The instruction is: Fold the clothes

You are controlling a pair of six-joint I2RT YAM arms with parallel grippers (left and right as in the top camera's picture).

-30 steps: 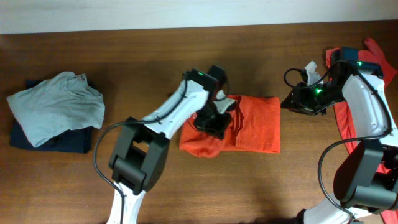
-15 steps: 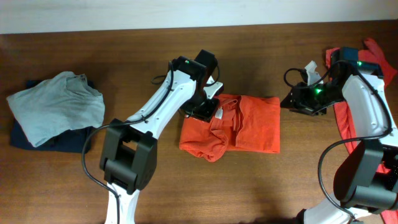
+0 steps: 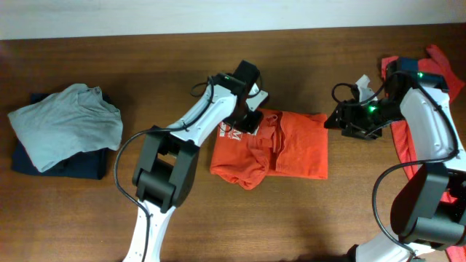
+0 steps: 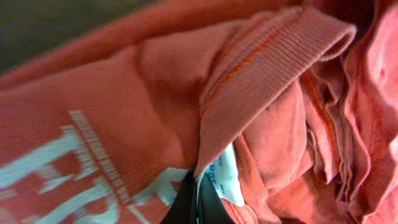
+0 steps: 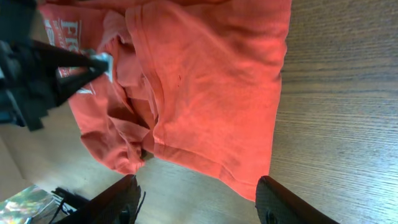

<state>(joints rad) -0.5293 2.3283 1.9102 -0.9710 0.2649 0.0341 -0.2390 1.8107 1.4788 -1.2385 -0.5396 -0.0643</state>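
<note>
Your left gripper [image 3: 244, 120] has swung up from the shirt's middle to its upper-left edge, and white lettering now shows there. The orange-red heathered short-sleeve T-shirt [image 3: 295, 149] lies half-folded on the dark wooden table [image 3: 145, 65], its long axis running left to right between your two arms. The left jaws are clamped, seemingly on the ribbed collar [image 4: 249, 81] by its white label [image 4: 224, 177], though that close view is cramped. Your right gripper [image 5: 196, 186] hangs released at the shirt's right edge, holding nothing. The rumpled left half lies nearer your left arm.
</note>
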